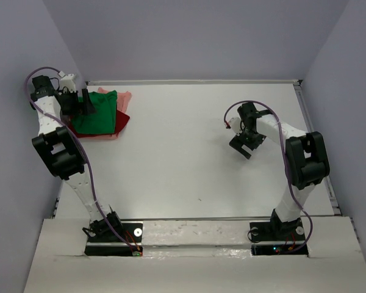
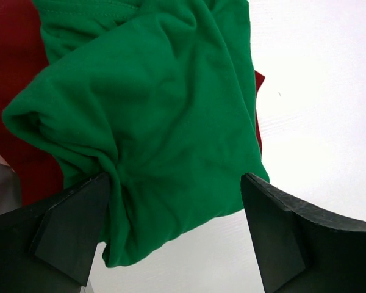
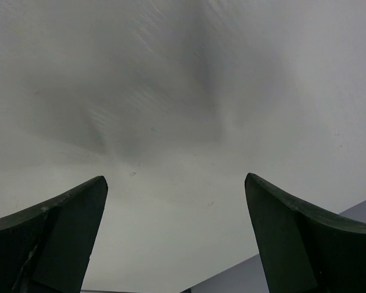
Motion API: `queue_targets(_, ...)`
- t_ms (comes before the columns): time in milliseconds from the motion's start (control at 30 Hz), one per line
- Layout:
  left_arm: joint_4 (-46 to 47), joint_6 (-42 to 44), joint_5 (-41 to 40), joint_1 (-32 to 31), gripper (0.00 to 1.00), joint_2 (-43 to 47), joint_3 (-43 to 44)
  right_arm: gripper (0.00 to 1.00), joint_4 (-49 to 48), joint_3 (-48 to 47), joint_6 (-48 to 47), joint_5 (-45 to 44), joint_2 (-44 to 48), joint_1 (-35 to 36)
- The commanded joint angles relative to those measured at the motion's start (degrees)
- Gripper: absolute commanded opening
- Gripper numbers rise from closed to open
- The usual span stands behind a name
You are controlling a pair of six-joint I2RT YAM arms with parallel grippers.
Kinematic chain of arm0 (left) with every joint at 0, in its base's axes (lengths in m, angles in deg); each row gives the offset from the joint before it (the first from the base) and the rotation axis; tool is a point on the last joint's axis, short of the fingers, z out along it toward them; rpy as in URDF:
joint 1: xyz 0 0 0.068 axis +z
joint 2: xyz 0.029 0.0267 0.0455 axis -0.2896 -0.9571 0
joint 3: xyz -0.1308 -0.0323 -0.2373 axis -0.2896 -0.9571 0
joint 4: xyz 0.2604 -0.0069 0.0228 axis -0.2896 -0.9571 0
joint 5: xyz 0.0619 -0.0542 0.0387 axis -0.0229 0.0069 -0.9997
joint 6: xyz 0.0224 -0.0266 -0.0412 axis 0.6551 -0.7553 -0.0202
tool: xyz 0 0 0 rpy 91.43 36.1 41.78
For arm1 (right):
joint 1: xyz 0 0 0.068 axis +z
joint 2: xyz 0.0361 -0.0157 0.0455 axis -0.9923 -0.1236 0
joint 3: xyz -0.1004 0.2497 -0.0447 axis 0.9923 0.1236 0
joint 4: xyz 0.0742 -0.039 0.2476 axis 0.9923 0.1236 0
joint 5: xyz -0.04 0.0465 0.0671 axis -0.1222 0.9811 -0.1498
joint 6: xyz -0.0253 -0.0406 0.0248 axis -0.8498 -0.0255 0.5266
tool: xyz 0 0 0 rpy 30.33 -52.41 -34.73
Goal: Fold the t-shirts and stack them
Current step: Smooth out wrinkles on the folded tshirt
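A folded bright green t-shirt [image 1: 97, 116] lies on top of a dark red t-shirt [image 1: 122, 118], with a pale salmon-pink t-shirt [image 1: 125, 96] peeking out underneath, at the table's far left. The left wrist view shows the green t-shirt [image 2: 146, 116] over the dark red t-shirt [image 2: 15, 67]. My left gripper [image 1: 84, 102] hovers over the pile's left edge, open; its fingers straddle the green cloth's near edge without closing on it [image 2: 174, 183]. My right gripper [image 1: 246, 145] hangs open over bare table at the right, with only tabletop between its fingers [image 3: 175, 183].
The white table [image 1: 189, 152] is walled by grey panels on the left, back and right. The pile sits close to the left wall and the back corner. Both arm bases stand at the near edge.
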Motion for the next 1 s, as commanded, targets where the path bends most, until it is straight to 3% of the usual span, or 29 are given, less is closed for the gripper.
queue_targets(0, 4.3, -1.4, -2.1, 0.2, 0.97, 0.5, 2.0, 1.0, 0.3, -2.5, 0.9, 0.1, -1.5, -0.2)
queue_targets(267, 11.3, -4.6, -11.0, -0.1, 0.97, 0.0, 2.2, 1.0, 0.3, -2.8, 0.9, -0.3, -3.4, -0.2)
queue_targets(700, 21.1, -4.9, -22.5, -1.5, 0.96, 2.2, -9.0, 1.0, 0.4, -3.3, 1.1, -0.1, -4.7, -0.2)
queue_targets(967, 25.0, -5.1, -28.2, -2.9, 0.96, 1.7, -9.0, 1.0, 0.4, -2.6, 1.1, 0.0, -4.1, -0.2)
